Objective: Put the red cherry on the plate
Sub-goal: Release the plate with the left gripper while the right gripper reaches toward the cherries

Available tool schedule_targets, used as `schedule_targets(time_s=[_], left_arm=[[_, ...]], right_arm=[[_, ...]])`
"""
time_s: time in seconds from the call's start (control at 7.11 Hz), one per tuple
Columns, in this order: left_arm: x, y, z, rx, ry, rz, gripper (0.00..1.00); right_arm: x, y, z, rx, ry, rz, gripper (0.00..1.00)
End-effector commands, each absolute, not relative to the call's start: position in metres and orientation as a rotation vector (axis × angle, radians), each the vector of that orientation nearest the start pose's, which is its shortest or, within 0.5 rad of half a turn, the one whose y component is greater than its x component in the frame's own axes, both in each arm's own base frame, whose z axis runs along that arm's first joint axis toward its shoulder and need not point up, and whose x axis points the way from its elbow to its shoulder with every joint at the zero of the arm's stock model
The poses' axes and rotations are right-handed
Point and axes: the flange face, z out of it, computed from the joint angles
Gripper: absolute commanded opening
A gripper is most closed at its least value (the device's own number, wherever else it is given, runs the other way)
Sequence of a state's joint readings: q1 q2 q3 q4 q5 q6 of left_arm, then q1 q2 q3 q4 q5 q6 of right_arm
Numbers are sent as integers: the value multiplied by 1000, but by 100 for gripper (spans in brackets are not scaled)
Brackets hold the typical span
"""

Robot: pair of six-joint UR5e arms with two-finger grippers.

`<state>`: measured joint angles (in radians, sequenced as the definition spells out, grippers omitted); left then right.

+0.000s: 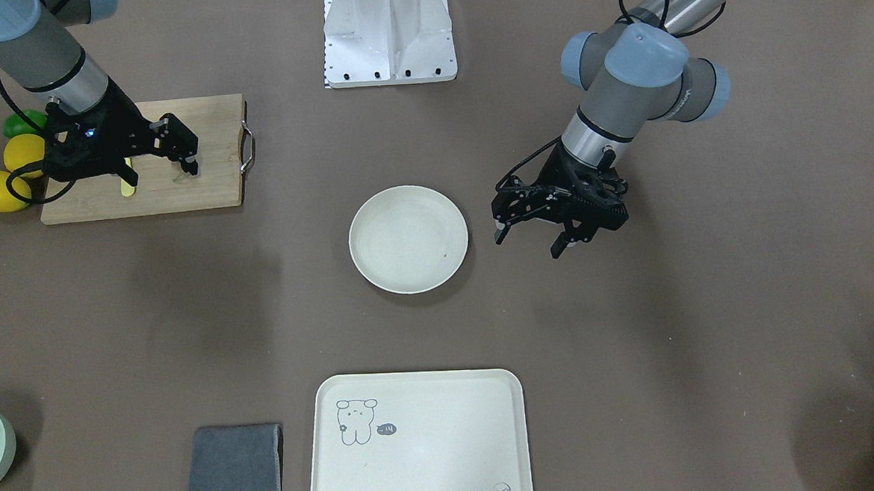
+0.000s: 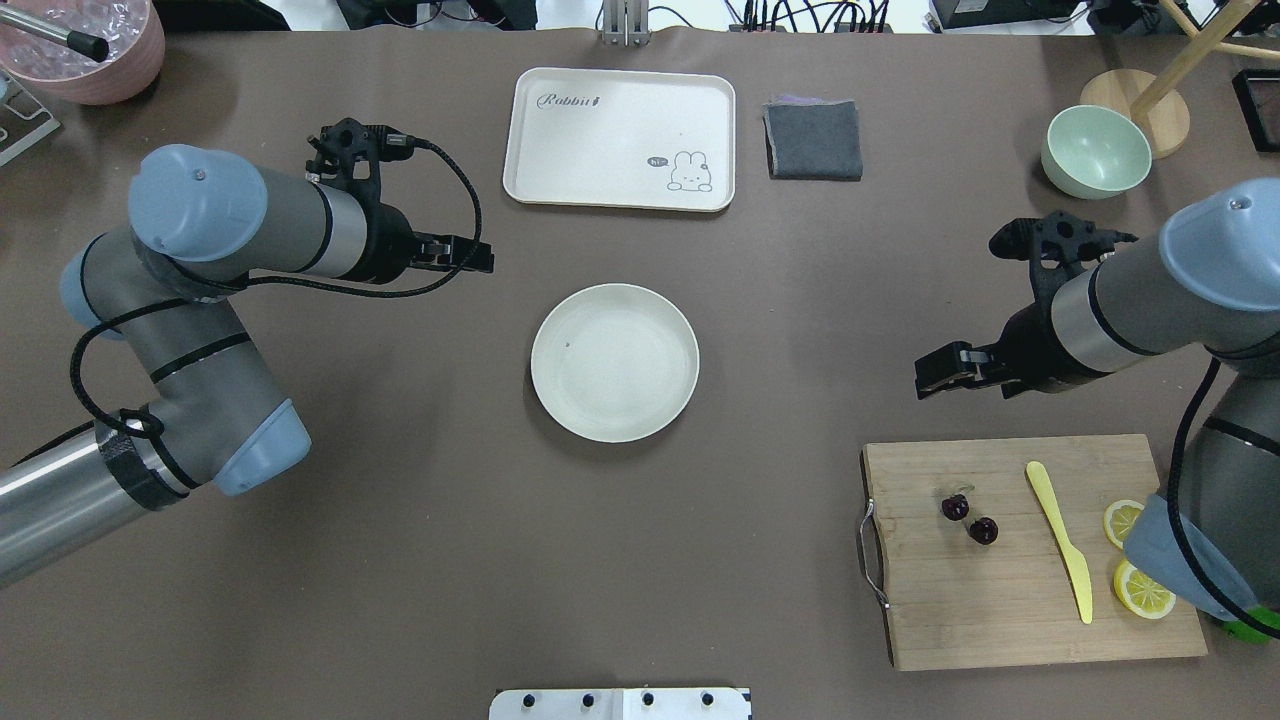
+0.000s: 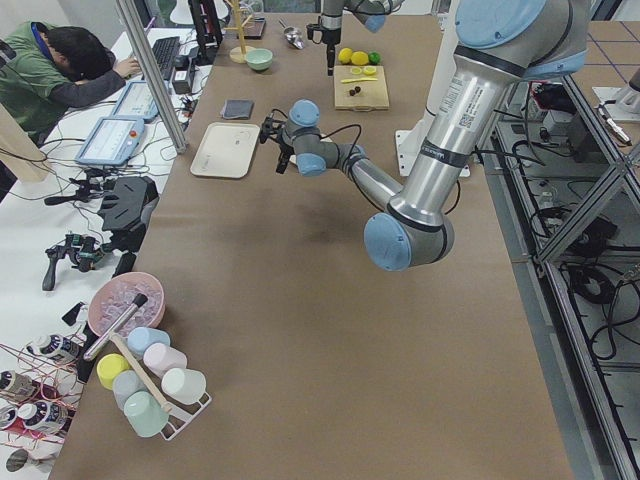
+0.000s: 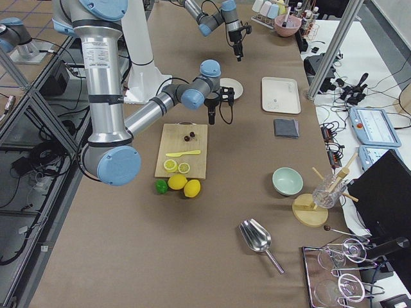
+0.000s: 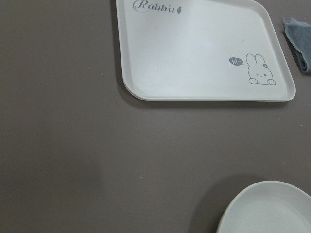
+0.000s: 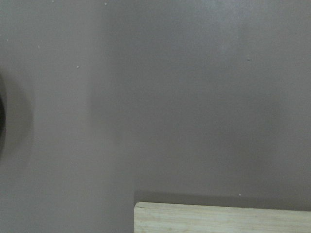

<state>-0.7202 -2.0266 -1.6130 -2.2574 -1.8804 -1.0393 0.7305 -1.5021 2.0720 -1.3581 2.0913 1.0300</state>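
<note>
Two small dark red cherries [image 2: 968,518] joined by stems lie on the wooden cutting board [image 2: 1010,610] at the right, and show small in the exterior right view as the cherry pair [image 4: 189,136]. At the table's middle sits the round cream plate [image 2: 614,362], with nothing on it, also seen as the plate [image 1: 408,239]. My right gripper [image 2: 932,376] hovers open just beyond the board's far edge, its jaws empty; from the front this right gripper [image 1: 158,170] hides the cherries. Beside the plate, my left gripper [image 1: 528,242] stands open and empty.
A yellow knife [image 2: 1058,540] and lemon slices [image 2: 1140,590] share the board. Whole lemons [image 1: 0,190] lie beside it. A cream tray [image 2: 620,138], a grey cloth [image 2: 813,140] and a green bowl [image 2: 1095,152] line the far side.
</note>
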Motion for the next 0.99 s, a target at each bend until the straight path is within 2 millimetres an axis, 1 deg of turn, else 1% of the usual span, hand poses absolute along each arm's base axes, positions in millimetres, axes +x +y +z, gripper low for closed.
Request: schedule_targets(time_s=[0.0,0.14,0.28,0.42,0.56,0.7,0.84], left_arm=[[408,-522,341,506,1024,85,98],[405,-525,346,501,1013,81,98],[405,-525,347,501,1011,80,98],[404,-525,349,501,1010,78,98],[403,-523,355,496,1004,78,98],[402,-523,355,496,1004,78,98],[403,-523,355,495,1004,78,98]], right_arm=[[-324,-361,394,67,-900,-74,100],[-329,-347,405,83,-896,-93,100],[-329,-334,423,76,-885,-111,100],[-337,-324,434,87,-891,-132,100],[-354,-319,442,89,-869,-123,100],[-360,-318,448,88,-858,-120,100],[-361,-316,449,85,-858,-123,99]])
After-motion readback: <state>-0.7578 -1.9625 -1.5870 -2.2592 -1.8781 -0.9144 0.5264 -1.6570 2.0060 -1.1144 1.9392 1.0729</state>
